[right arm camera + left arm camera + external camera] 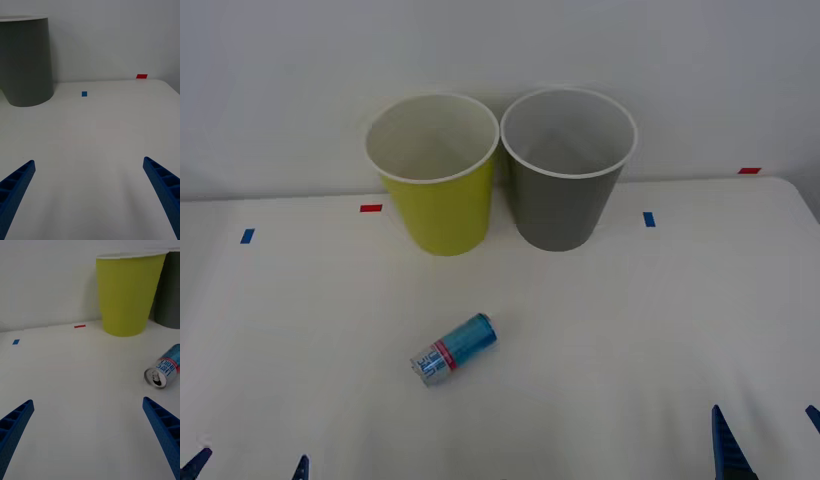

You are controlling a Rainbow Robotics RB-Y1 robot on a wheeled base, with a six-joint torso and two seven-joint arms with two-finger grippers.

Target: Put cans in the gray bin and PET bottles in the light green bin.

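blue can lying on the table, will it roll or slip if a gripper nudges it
The can lies on its side on the flat table, so a nudge would probably roll it. Its glossy round wall looks slippery. It seems opened, so likely light.

This looks like a robotics lab or test cell, not a home or shop. A plain white tabletop [600, 340] stands against a bare, pale wall [480, 40] with no decoration or furnishing. Small red tape marks [370, 208] and blue tape marks [649, 219] are stuck along the far part of the tabletop at spaced positions, like calibration or placement markers. The props are staged: a yellow-green bin [438, 190] and a dark-gray bin [563, 180] stand side by side at the far edge, and one drink can [454, 349] lies nearer.
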